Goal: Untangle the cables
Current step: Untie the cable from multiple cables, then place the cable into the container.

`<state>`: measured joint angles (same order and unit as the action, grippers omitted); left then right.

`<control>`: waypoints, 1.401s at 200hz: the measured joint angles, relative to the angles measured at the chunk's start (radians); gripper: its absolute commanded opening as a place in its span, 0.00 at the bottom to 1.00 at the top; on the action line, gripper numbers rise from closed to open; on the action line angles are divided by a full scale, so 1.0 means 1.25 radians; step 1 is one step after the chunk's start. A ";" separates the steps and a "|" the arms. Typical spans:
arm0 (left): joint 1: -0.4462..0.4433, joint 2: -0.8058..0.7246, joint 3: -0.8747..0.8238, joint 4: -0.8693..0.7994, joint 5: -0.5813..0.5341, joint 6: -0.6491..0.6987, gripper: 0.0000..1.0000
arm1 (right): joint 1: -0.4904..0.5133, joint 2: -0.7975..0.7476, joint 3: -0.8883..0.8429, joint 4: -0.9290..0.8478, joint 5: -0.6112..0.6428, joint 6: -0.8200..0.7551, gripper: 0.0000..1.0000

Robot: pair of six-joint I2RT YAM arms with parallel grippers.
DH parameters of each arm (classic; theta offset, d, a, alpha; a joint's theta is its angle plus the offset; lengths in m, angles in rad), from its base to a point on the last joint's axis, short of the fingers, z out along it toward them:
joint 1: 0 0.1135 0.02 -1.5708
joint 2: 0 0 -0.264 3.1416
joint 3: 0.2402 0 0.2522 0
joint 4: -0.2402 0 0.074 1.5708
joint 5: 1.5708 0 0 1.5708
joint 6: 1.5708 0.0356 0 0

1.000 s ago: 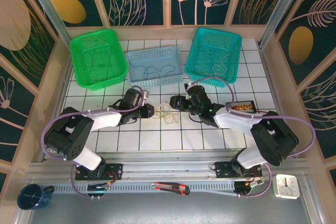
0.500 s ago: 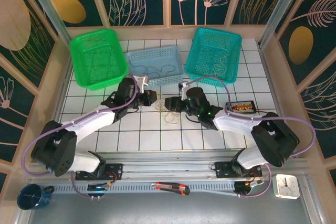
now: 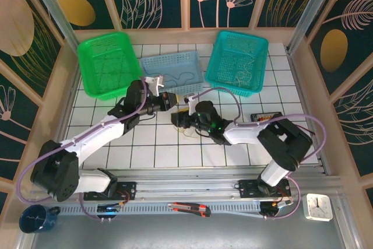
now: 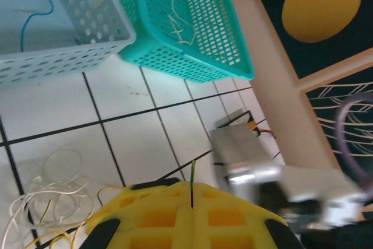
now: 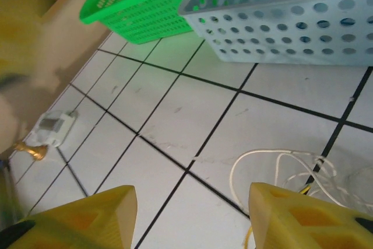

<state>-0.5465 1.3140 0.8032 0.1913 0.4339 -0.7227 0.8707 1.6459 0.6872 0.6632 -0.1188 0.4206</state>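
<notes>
Untangling partway done: cables (image 4: 49,199) lie knotted midway between the desk's side edges.
The left end effector (image 4: 192,195) clamps 1 yellowish strand; the right end effector (image 5: 192,205) hangs, jaws apart, over the knot.

The cables (image 4: 44,202) run off the bottom edge of the left wrist view, partly behind the left pincer (image 4: 192,199) (a grey shape (image 4: 256,170) beside it is too blurred to name). In the right wrist view the picture's edge and the right pincer (image 5: 192,202) cut their loops short.
</notes>
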 measured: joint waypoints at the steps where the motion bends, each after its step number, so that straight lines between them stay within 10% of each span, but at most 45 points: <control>1: 0.000 -0.001 0.002 0.000 0.001 -0.002 0.00 | 0.000 0.003 0.000 0.002 0.003 0.000 0.51; 146: 0.000 -0.062 0.340 -0.023 -0.018 -0.028 0.00 | 0.000 0.114 -0.064 0.129 0.114 0.092 0.37; 280: 0.150 -0.034 0.529 -0.163 -0.226 0.148 0.00 | 0.003 0.037 -0.082 0.098 0.106 0.108 0.51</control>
<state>-0.3592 1.2709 1.4643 -0.0124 0.1516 -0.5377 0.8742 1.6924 0.5846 0.7856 0.0139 0.5552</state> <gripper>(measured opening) 0.049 0.500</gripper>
